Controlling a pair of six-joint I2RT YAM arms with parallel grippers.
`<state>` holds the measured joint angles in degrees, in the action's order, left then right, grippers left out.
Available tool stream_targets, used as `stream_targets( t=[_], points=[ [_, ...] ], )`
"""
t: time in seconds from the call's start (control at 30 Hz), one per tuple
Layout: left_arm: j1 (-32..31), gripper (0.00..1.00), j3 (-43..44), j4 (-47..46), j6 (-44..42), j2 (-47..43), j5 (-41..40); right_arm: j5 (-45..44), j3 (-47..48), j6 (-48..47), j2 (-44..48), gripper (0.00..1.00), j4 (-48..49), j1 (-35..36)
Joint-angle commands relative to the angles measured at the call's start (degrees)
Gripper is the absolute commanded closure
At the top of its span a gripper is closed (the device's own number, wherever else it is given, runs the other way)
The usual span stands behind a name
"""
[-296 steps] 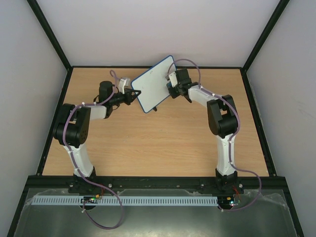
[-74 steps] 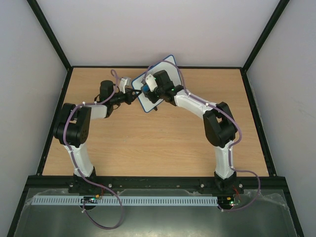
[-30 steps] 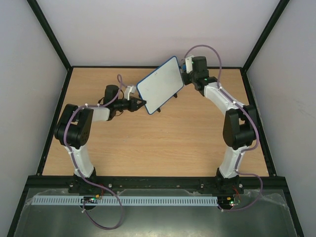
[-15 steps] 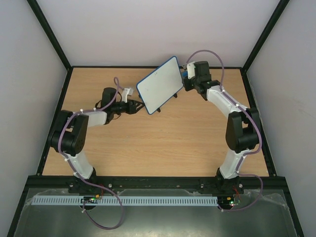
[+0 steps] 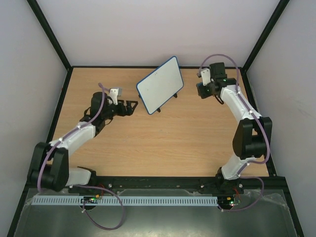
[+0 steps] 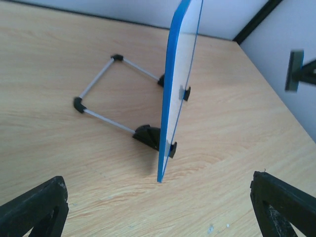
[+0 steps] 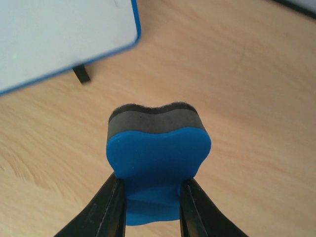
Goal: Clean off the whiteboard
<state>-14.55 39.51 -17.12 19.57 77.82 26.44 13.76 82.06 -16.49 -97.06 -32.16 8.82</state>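
Observation:
The whiteboard [image 5: 159, 85], white with a thin blue frame, stands tilted on its own feet at the back middle of the table. It shows edge-on in the left wrist view [image 6: 180, 89], and its corner fills the top left of the right wrist view [image 7: 59, 34]. My left gripper [image 5: 129, 107] is open just left of the board, apart from it; its fingertips [image 6: 34, 207] sit wide at the bottom corners. My right gripper [image 5: 201, 90] hovers right of the board, shut on a blue eraser [image 7: 158, 153] with a dark felt face.
A wire stand with black feet [image 6: 98, 94] props the board from behind. Black frame rails [image 5: 256, 113] and pale walls bound the wooden table [image 5: 163, 143] on three sides. My right arm's end shows at the edge of the left wrist view [image 6: 296, 71].
My left gripper opened, let go of the board's edge and drew back to the left. My right arm swung away to the right with the eraser. The board now stands alone.

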Motion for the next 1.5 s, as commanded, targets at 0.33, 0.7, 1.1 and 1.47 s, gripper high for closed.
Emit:
stream_targets(
  t=[0.33,0.7,1.1,1.47],
  points=[
    [-1.1,0.0,3.8,24.1,-3.9,-17.5,-21.7,-5.5,-12.5,-5.3,9.9,0.97,-15.3,-3.1],
    [0.0,0.0,2.7,26.0,-9.6,-17.6,-30.0,-5.1,-19.9,-4.8,9.9,0.96,-14.3,-3.3],
    [6.9,0.0,1.7,24.5,-7.1,-18.2,-25.2,-4.3,-23.4,-3.6,3.3,0.92,-12.5,-3.3],
    [8.3,0.0,1.6,24.1,-6.4,-17.8,-22.9,-4.4,-23.3,-3.3,2.6,0.66,-12.2,-3.3]
  ],
)
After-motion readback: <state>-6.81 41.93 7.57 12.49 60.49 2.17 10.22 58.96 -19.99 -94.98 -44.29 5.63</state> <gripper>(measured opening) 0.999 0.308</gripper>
